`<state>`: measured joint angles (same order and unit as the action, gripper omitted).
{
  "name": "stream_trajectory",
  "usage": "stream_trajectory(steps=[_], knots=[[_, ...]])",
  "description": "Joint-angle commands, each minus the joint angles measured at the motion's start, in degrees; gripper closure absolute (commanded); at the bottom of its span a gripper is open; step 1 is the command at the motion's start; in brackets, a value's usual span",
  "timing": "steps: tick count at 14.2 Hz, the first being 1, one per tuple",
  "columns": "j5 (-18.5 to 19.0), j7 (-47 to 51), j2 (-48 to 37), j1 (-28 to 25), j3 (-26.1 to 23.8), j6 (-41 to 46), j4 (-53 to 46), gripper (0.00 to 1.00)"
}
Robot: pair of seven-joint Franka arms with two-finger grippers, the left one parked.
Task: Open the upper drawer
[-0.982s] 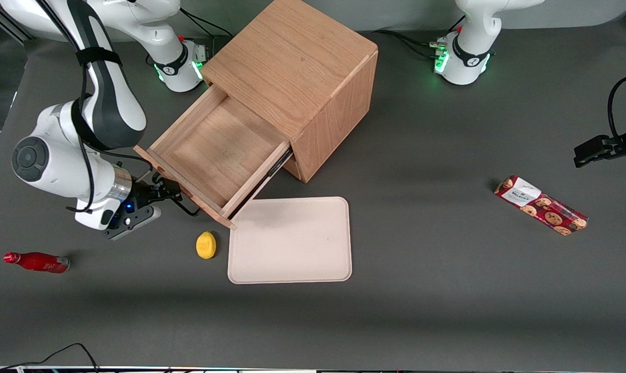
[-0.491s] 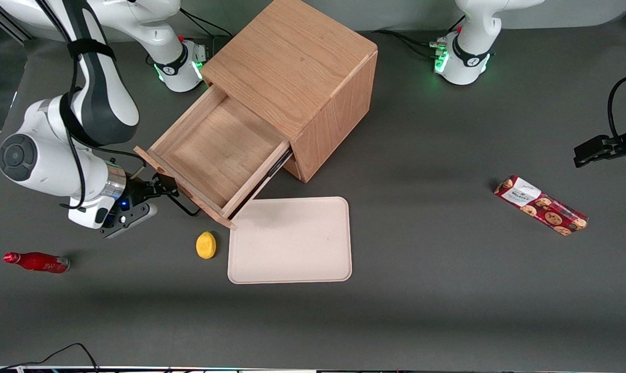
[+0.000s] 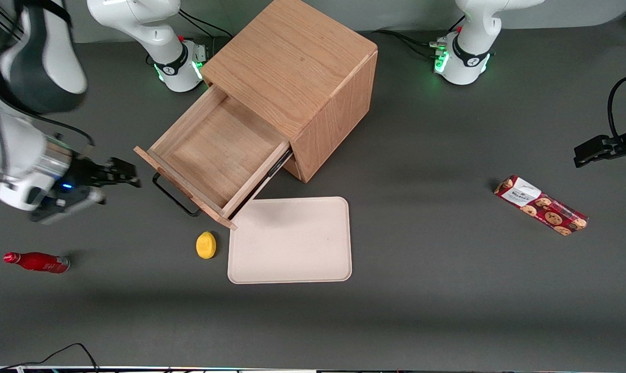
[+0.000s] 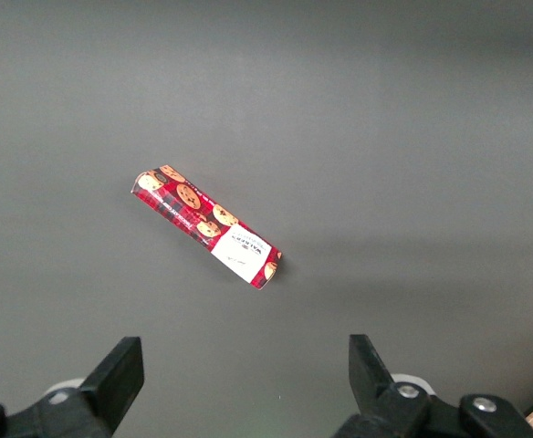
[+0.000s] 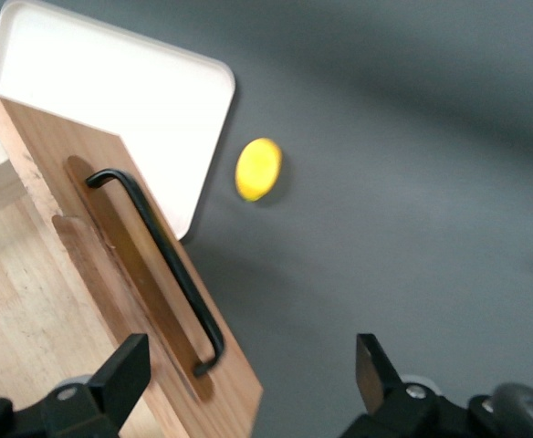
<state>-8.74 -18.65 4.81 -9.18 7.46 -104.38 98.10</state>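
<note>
The upper drawer (image 3: 217,150) stands pulled well out of the light-oak cabinet (image 3: 297,67), its wooden tray empty. Its thin black bar handle (image 3: 175,199) hangs free on the drawer front. My right gripper (image 3: 128,173) is open and empty, a short way off the handle toward the working arm's end of the table. In the right wrist view the gripper (image 5: 248,365) looks down on the drawer front (image 5: 84,182) and the handle (image 5: 157,269), with nothing between the fingers. The bottom drawer is hidden under the upper one.
A yellow lemon-like object (image 3: 206,244) and a pale tray (image 3: 290,240) lie nearer the front camera than the drawer; both show in the right wrist view, the lemon (image 5: 258,169) and the tray (image 5: 111,100). A red bottle (image 3: 37,262) lies toward the working arm's end, a cookie pack (image 3: 540,205) toward the parked arm's.
My gripper was at the drawer's handle; it has let go and drawn back from the drawer toward the working arm's end. The drawer has not moved.
</note>
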Motion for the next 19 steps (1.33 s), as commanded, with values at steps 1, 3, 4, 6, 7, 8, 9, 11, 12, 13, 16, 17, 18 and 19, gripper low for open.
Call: stream_trajectory(steps=[1, 3, 4, 6, 7, 8, 9, 11, 12, 13, 16, 17, 18, 19], knots=[[0.9, 8.2, -6.0, -1.1, 4.6, 1.2, 0.8, 0.00], [4.6, 14.7, -8.8, -1.1, 5.5, 2.9, 0.7, 0.00], [7.5, 16.4, -10.0, -1.7, 5.5, 4.4, 0.7, 0.00], [12.1, 21.7, -12.9, -2.2, 5.9, 7.3, 0.7, 0.00], [14.0, 22.4, -14.2, -2.2, 5.9, 8.7, 0.8, 0.00], [15.0, 22.5, -15.4, -2.2, 6.3, 10.2, 0.8, 0.00], [15.0, 22.4, -16.4, -2.2, 7.7, 11.4, 0.8, 0.00], [14.5, 22.3, -17.5, -2.3, 9.1, 13.1, 1.0, 0.00], [14.5, 22.3, -17.6, -2.4, 9.1, 13.4, 1.1, 0.00], [14.5, 22.3, -17.6, -2.3, 9.1, 13.8, 1.2, 0.00], [11.9, 22.4, -17.1, -2.3, 9.2, 14.2, 1.2, 0.00], [11.8, 22.3, -16.9, -2.2, 9.2, 14.2, 1.3, 0.00], [11.8, 22.3, -16.7, -2.2, 9.2, 14.2, 1.6, 0.00], [11.7, 22.3, -16.3, -2.2, 9.2, 14.2, 1.6, 0.00]])
